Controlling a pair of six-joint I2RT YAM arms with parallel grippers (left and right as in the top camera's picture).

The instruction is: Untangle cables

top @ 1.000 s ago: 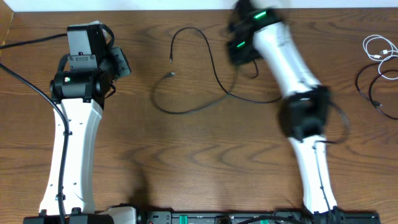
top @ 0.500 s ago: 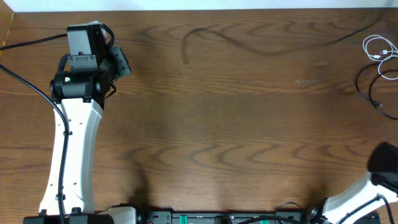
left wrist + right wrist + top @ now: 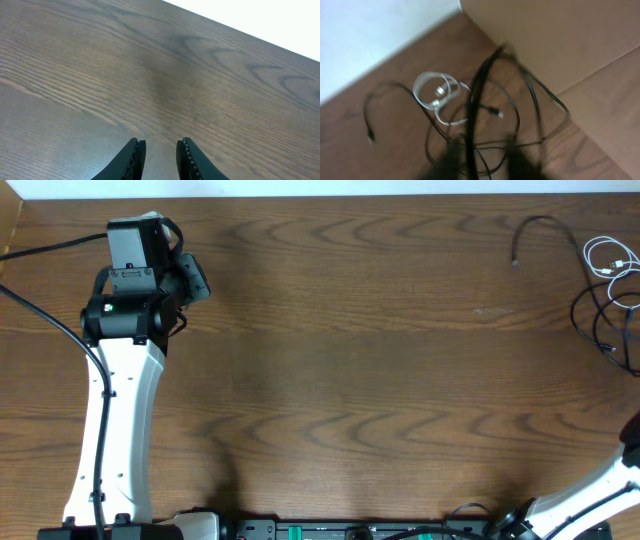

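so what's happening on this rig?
Cable untangling. The left claw hangs open over bare table, holding nothing. The black cable and the coiled white cable lie bunched at the table's far right corner, seemingly overlapping. The right arm is at the right edge, and its wrist view is too blurred to tell whether the right claw grips anything.

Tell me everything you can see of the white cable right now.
The white cable is a thin, smooth-looking white cord wound into a small loose coil of a few loops. It lies flat on the wooden table, near its far right corner. The black cable sprawls right beside it and seems to cross its edge. Its plug ends are too blurred to describe.
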